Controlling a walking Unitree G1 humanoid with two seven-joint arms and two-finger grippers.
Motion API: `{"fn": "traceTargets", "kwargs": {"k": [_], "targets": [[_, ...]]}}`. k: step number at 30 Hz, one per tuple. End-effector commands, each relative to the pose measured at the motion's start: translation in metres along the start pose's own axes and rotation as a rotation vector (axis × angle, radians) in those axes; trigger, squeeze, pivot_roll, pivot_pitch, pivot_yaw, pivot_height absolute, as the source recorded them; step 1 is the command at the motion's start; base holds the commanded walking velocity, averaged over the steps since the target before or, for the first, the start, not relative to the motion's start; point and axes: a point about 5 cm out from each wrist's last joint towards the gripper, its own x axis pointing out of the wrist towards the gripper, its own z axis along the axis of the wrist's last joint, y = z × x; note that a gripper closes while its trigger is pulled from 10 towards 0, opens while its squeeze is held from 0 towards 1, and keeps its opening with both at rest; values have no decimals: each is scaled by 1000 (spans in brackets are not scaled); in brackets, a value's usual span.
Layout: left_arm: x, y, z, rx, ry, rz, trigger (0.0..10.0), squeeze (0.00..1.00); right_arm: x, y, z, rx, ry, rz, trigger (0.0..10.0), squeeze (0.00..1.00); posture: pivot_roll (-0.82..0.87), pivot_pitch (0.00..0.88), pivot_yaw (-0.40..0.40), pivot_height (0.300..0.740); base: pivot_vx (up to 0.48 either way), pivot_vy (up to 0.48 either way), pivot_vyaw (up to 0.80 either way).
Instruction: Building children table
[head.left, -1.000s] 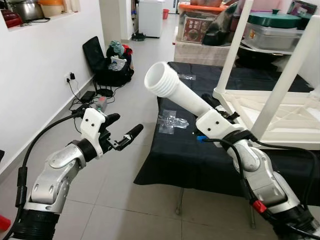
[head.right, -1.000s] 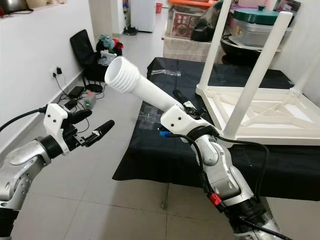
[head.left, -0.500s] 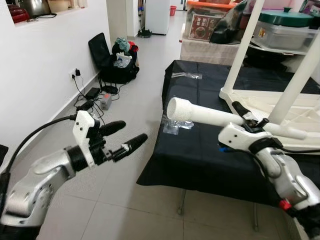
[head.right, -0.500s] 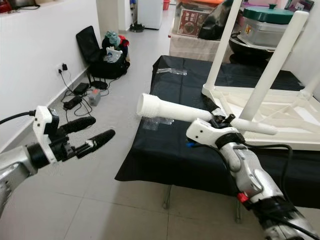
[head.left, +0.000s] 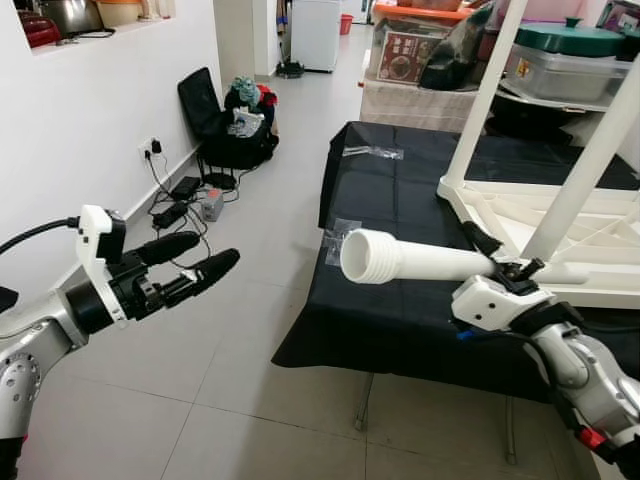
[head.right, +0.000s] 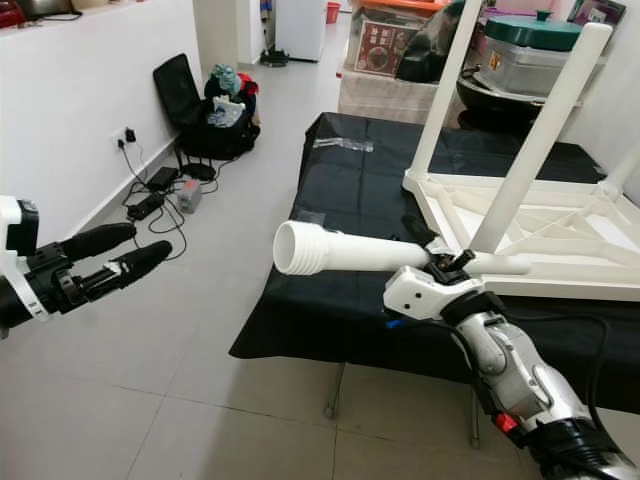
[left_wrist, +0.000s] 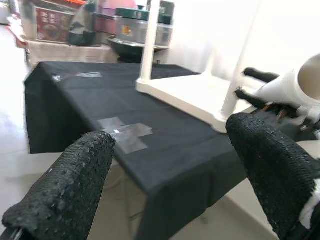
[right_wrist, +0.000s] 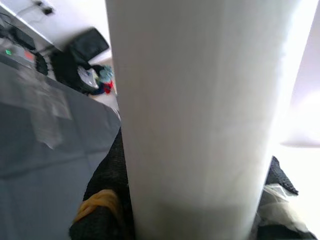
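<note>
The right gripper (head.left: 512, 275) squeezes the white table leg (head.left: 420, 261) tight. The left gripper (head.left: 190, 268) waits, fingers slightly apart, holding nothing. Turn the leg's ridged end toward the upside-down table (head.left: 560, 225) slowly.

Silver arms, white wrist blocks, black textured fingers (left_wrist: 75, 180), black cables.

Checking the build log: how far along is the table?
Done: tabletop lies upside down on the black cloth with at least two legs fitted. In hand: right end effector grips another leg, threaded end free. Left: screwing it in; left end effector open.
</note>
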Motion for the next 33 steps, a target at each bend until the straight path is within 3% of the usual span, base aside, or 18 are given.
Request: {"fn": "traceTargets", "kwargs": {"k": [1,6,14,23,33], "targets": [[8,-9,5,-17,-13,-83,10000,0,2,16,12,-12,-55,43,0,0,101,0,-82,740,0,0,0],[21,-20,2,-57,-4,-188,10000,0,9,26,17,-22,-73,53,0,0,101,0,-70,740,0,0,0],[29,-25,-3,-86,16,-246,10000,0,11,30,18,-12,-75,53,0,0,91,0,-57,740,0,0,0],[28,-22,-12,-105,47,-239,10000,0,11,29,16,-8,-62,48,0,0,86,0,-52,740,0,0,0],[31,-22,-22,-118,82,-239,10000,0,21,31,26,3,-88,26,0,0,83,0,-50,740,0,0,0]]}}
